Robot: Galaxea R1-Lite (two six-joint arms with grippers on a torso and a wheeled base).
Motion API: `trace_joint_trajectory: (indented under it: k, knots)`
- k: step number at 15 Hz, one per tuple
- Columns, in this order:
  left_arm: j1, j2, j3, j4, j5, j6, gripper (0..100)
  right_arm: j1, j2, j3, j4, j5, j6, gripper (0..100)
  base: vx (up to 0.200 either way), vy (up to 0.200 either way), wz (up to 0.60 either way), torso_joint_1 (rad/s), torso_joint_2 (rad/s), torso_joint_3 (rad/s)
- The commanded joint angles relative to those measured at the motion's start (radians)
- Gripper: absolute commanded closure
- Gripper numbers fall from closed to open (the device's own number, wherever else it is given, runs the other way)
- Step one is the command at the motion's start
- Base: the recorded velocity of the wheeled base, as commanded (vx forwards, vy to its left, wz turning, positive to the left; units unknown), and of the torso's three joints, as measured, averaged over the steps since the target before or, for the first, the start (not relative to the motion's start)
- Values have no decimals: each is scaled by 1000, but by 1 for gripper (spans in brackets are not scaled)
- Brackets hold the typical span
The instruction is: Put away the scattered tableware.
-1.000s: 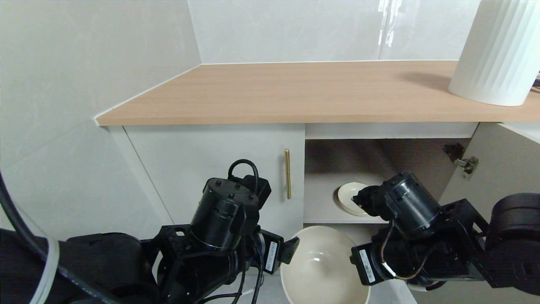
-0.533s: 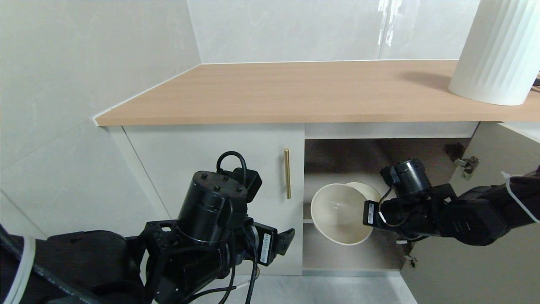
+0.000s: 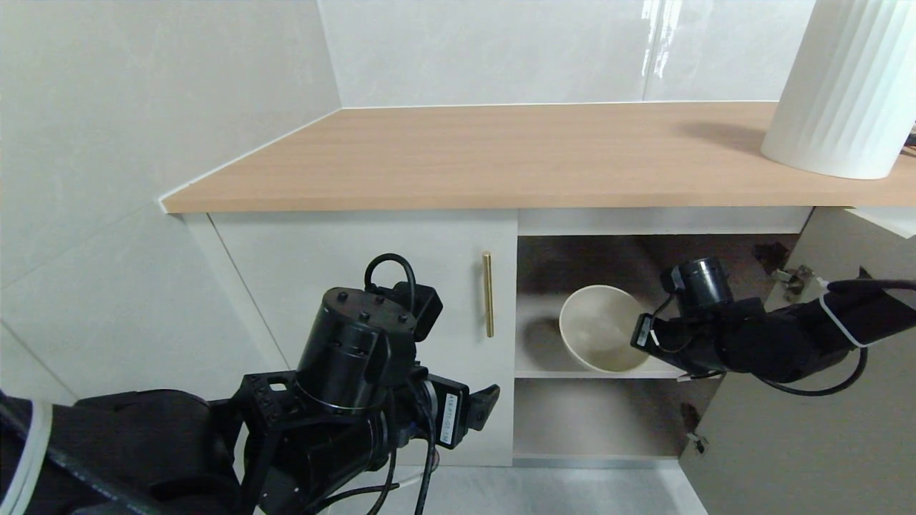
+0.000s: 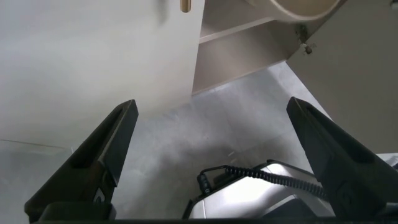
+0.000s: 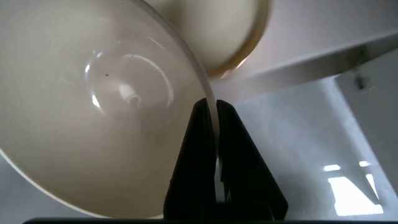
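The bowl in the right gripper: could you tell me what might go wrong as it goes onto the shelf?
1. The right gripper pinches the bowl by its thin rim alone, tilted, so it may slip or swing.
2. A plate already lies on the shelf close by it; the bowl could knock it or land unevenly.
3. The bowl hangs near the shelf's front edge; an early release might tip it out.

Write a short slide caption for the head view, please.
Right gripper holds a cream bowl by its rim at the open cabinet's shelf.
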Motion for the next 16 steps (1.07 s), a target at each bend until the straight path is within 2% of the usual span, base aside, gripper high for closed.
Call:
trace_joint_trajectory:
  k: [1,4,8,16]
  knots:
    - [0,-2,0,-1,1,0,0,-23,38,-10,-31,-6,0,100,0,0,0,0,0,0]
    - [0,-2,0,-2,1,0,0,-46,94,-32,-69,-48,0,100,0,0,0,0,0,0]
    - [0,0,0,-2,1,0,0,-74,145,-56,-118,-52,-1,100,0,0,0,0,0,0]
    - [0,6,0,-2,1,-3,0,-79,176,-93,-124,-55,2,100,0,0,0,0,0,0]
